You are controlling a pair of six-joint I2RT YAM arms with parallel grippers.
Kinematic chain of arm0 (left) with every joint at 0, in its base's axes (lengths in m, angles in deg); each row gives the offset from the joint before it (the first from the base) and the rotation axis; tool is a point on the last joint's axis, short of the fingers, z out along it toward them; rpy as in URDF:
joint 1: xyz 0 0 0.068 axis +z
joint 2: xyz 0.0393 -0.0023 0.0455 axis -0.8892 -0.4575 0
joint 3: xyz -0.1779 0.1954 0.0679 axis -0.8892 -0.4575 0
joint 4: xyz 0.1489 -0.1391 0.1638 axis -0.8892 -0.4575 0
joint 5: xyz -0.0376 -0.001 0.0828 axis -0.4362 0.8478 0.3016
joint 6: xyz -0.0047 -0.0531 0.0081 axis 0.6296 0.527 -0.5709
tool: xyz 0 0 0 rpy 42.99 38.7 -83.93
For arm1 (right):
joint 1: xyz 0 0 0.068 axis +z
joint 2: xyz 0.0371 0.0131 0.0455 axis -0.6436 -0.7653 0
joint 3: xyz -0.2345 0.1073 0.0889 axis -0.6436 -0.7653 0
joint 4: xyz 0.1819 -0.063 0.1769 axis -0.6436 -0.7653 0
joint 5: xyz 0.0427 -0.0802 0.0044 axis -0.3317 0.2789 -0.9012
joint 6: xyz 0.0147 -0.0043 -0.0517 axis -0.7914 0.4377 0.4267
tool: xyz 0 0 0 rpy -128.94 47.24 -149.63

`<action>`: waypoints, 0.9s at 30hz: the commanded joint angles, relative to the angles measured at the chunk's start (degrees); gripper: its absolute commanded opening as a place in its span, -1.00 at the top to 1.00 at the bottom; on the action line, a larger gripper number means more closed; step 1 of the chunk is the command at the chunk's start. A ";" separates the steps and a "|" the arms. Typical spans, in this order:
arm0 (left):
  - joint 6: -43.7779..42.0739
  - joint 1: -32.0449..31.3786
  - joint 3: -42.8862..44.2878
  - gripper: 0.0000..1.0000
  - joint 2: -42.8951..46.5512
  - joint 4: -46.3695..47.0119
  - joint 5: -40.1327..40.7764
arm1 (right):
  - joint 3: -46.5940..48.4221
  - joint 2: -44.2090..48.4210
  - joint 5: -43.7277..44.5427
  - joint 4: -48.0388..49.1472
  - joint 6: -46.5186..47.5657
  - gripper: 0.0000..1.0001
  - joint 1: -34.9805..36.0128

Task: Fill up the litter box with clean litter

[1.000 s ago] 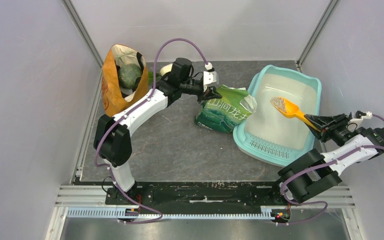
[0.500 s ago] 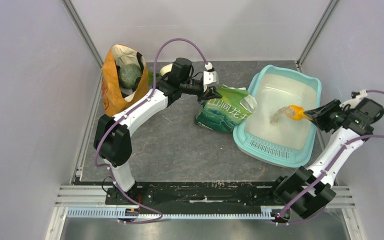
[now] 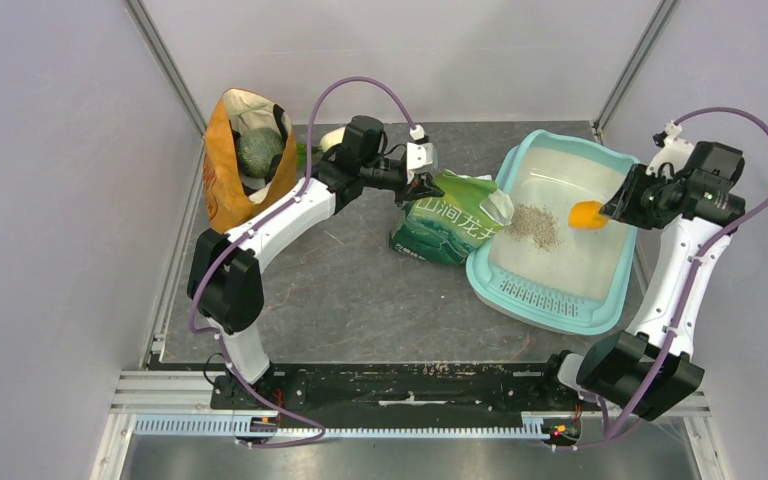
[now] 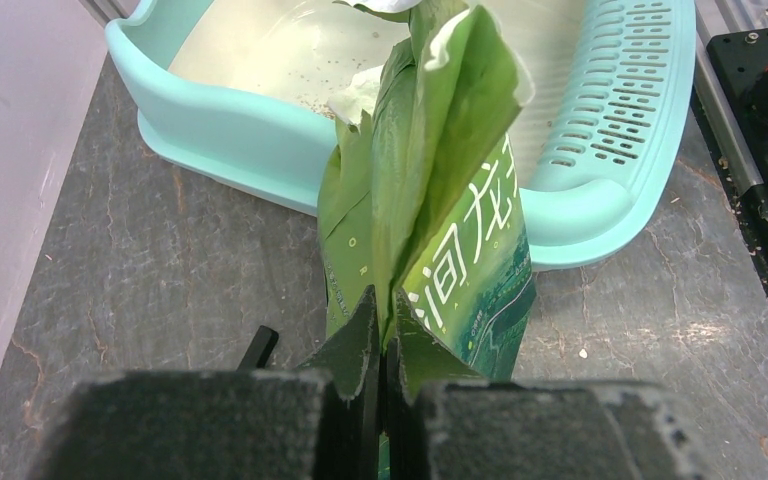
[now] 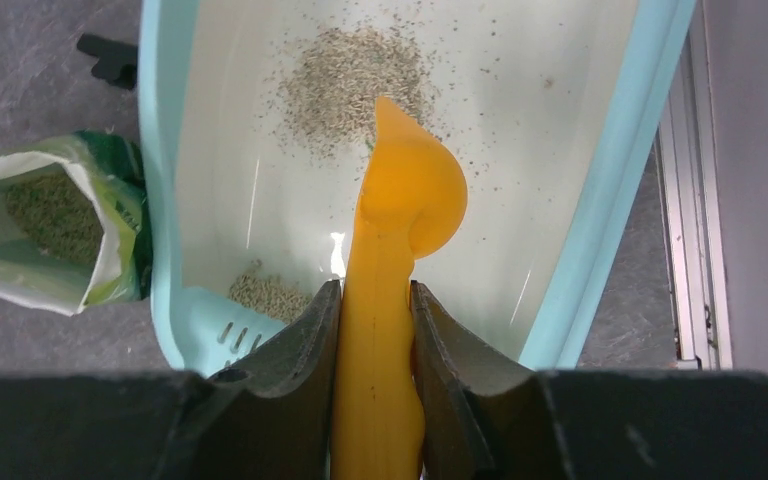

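Note:
The pale-turquoise litter box [image 3: 570,310] lies at the right, also in the right wrist view [image 5: 610,180] and the left wrist view [image 4: 220,120]. A patch of grey-beige litter [image 3: 535,226] lies on its whitish floor, also seen in the right wrist view [image 5: 355,80]. My right gripper [image 3: 622,205] is shut on the orange scoop [image 3: 588,215], tipped bowl-down above the box [image 5: 400,230]. My left gripper [image 3: 422,185] is shut on the top edge of the green litter bag [image 3: 450,225], holding it upright [image 4: 430,180] beside the box.
An orange-tan cloth bag [image 3: 245,160] holding a green round thing stands at the back left. The bag's open mouth shows granules [image 5: 55,215]. A small heap of litter [image 5: 265,292] lies by the slotted grille [image 4: 610,100]. Grey walls close in both sides.
My right arm swung back, tipping the scoop over. The litter left the scoop and now forms a patch on the box floor. The left arm and bag have not moved.

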 commanded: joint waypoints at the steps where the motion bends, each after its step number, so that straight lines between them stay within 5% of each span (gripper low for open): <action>1: -0.40 -0.54 0.75 0.96 3.27 7.32 -3.40 | 10.05 -2.92 -6.09 -8.07 6.17 1.00 0.44; 6: -1.53 -0.53 -0.24 0.96 4.03 7.15 -3.78 | 19.13 -8.42 -20.48 -18.92 5.01 1.00 0.87; 14: -3.85 -0.57 -0.82 0.96 4.87 5.58 -4.09 | 21.59 -7.91 -33.92 -14.45 -5.10 1.00 5.49; 27: -6.37 -0.44 -1.83 0.96 6.88 3.80 -2.78 | 21.15 -10.36 -14.83 -15.92 -2.41 1.00 19.04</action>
